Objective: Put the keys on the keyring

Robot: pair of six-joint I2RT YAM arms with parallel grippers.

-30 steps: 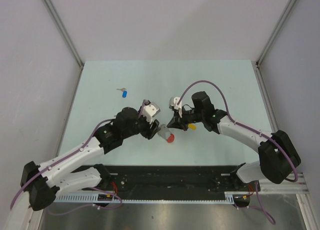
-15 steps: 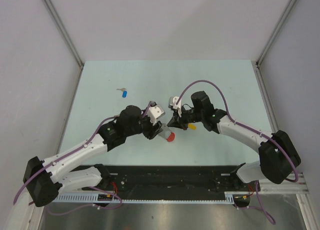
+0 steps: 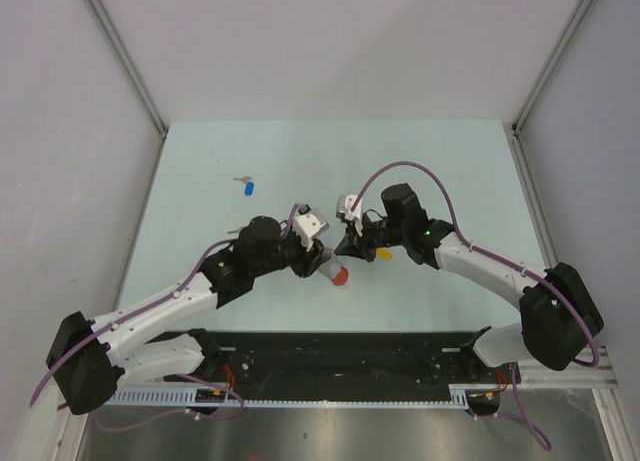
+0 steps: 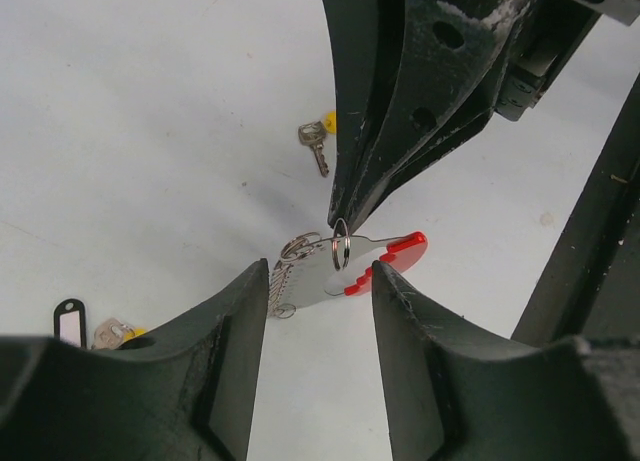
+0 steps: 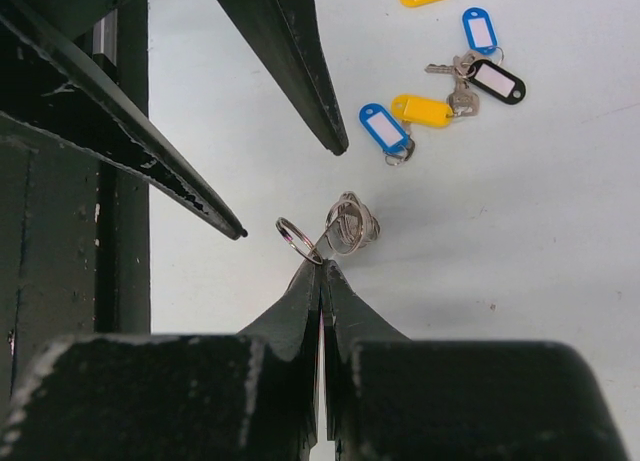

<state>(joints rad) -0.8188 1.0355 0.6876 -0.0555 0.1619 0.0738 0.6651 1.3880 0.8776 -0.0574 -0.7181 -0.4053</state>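
The keyring [image 4: 385,256], a red arc joined to a grey metal chain loop, hangs in the air between both arms; it also shows in the top view [image 3: 338,274]. My right gripper [image 5: 321,265] is shut on the keyring's small split ring [image 5: 297,236], and its tips show in the left wrist view [image 4: 340,219]. My left gripper [image 4: 320,281] is open, its fingertips [image 4: 250,291] either side of the keyring's near end without touching it. Keys with blue, yellow and black tags [image 5: 420,109] lie in a loose group beyond the ring.
A lone blue-tagged key [image 3: 249,187] lies at the far left of the table. A yellow-tagged key [image 3: 383,252] lies under the right wrist. A black tag [image 4: 68,321] lies left of my left fingers. The dark base rail [image 3: 340,356] runs along the near edge.
My left gripper has moved a little to the right, closer to the keyring. The right gripper has stayed put, still shut on the ring.
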